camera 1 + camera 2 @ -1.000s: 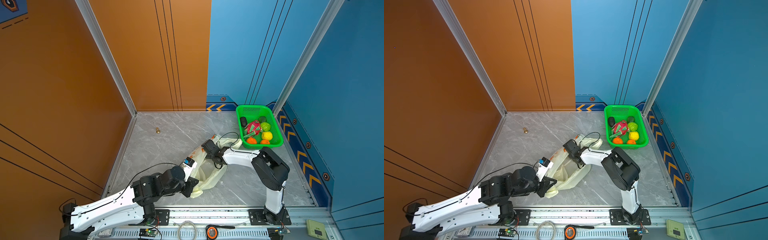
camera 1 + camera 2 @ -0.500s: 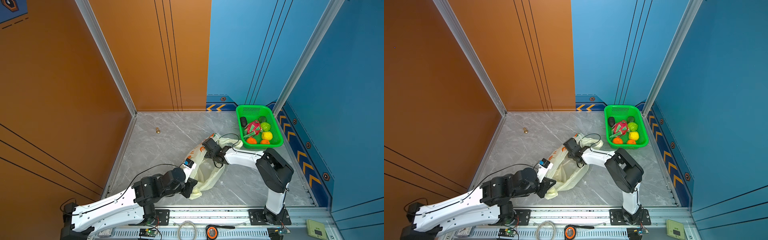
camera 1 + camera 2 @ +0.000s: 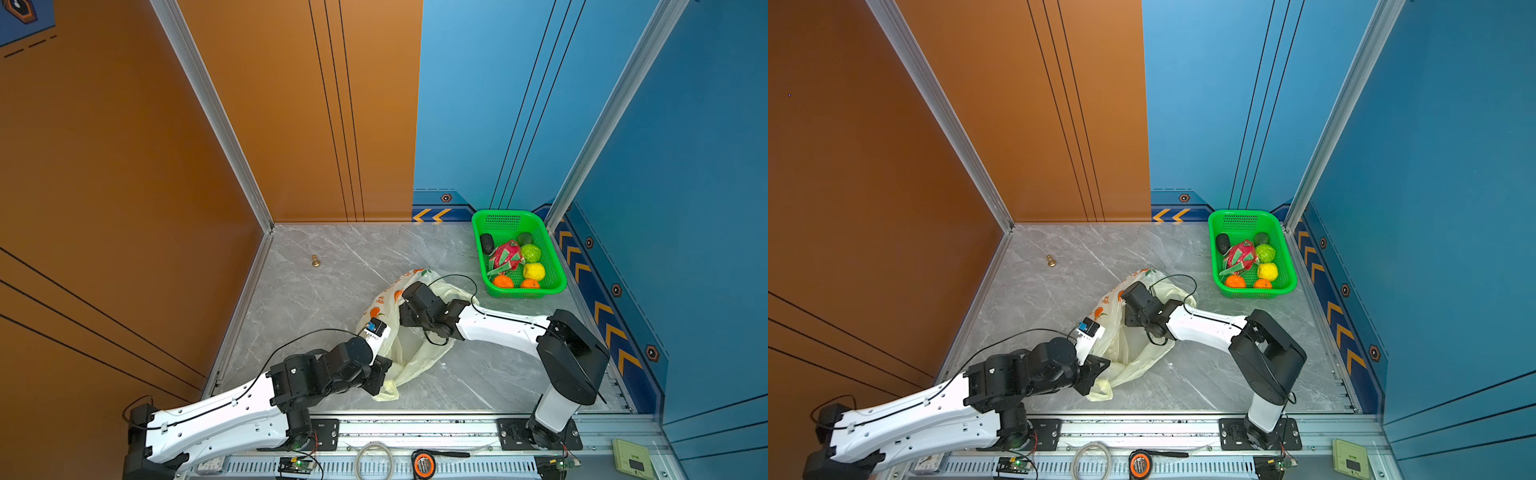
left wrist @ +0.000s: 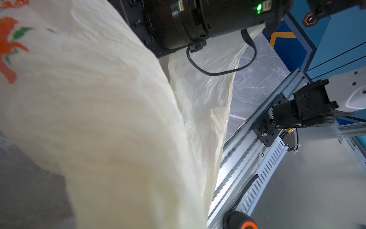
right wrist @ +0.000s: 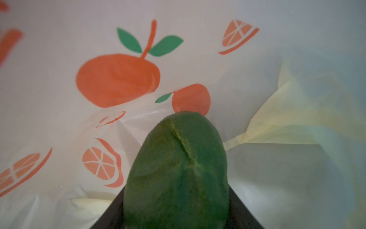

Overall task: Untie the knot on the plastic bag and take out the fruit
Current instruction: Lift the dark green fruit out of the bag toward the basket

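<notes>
Your right gripper is deep in the plastic bag — a green fruit is caught between its jaws.
The dark jaws press on both sides of that fruit, with orange prints all round it. Your left gripper is clenched on the bag's edge, on the far side from the green basket. The bag lies on the floor near that basket — and the other fruit sits inside it.

On the grey marbled tabletop are laid the plastic bag near the middle, a green basket far right, a brass figure far left.
</notes>
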Robot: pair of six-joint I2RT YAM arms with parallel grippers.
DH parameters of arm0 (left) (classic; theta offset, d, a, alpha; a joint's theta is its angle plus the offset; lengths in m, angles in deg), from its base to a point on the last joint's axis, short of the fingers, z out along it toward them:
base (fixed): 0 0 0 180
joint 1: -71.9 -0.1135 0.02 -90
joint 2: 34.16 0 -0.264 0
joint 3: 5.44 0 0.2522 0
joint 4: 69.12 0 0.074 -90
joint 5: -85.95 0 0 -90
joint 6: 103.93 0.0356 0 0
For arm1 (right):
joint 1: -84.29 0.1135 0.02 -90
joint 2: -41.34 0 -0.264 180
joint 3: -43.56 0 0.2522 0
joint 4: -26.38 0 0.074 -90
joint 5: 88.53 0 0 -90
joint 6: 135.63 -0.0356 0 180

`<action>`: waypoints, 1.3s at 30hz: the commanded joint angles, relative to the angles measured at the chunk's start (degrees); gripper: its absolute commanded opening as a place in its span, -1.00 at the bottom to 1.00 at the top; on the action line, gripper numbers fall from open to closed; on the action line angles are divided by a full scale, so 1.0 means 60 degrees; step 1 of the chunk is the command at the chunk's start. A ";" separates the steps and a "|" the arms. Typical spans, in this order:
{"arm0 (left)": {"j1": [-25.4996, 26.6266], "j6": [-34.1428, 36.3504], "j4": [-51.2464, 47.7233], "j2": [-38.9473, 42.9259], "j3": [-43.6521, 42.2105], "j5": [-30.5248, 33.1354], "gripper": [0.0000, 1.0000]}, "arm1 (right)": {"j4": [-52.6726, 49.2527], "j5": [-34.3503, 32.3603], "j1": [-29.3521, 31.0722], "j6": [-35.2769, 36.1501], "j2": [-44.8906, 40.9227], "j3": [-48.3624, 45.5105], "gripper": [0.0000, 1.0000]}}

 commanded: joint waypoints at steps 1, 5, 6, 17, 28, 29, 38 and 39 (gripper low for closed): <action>-0.0111 0.0155 -0.0287 0.0188 -0.0147 0.0295 -1.00 | -0.0557 0.0268 0.0313 0.0125 -0.0603 -0.0103 0.16; -0.0301 0.0194 -0.0344 0.0427 -0.0205 0.0390 -1.00 | -0.1036 0.0316 0.0768 0.0082 -0.1044 -0.0217 0.16; -0.0373 0.0181 -0.0346 0.0487 -0.0216 0.0373 -1.00 | -0.1170 0.0326 0.0890 0.0049 -0.1163 -0.0235 0.16; -0.1321 0.0494 -0.0317 0.0638 -0.0242 -0.0415 -1.00 | -0.2320 0.0273 0.1868 -0.0121 -0.2194 -0.0138 0.16; -0.2410 0.0775 -0.0041 0.0564 -0.0068 -0.1241 -1.00 | -0.3323 0.0515 0.2363 0.0058 -0.2570 0.0347 0.17; -0.2528 0.0806 -0.0001 0.0521 -0.0018 -0.1338 -1.00 | -0.3361 0.0639 0.2365 0.0117 -0.2510 0.0364 0.17; -0.3231 0.0879 0.0259 0.0374 0.0520 -0.1949 -1.00 | -0.3388 0.1542 0.2424 0.0506 -0.1880 0.0681 0.18; -0.3267 0.0876 0.0284 0.0361 0.0578 -0.2028 -1.00 | -0.3346 0.1653 0.2432 0.0556 -0.1760 0.0717 0.18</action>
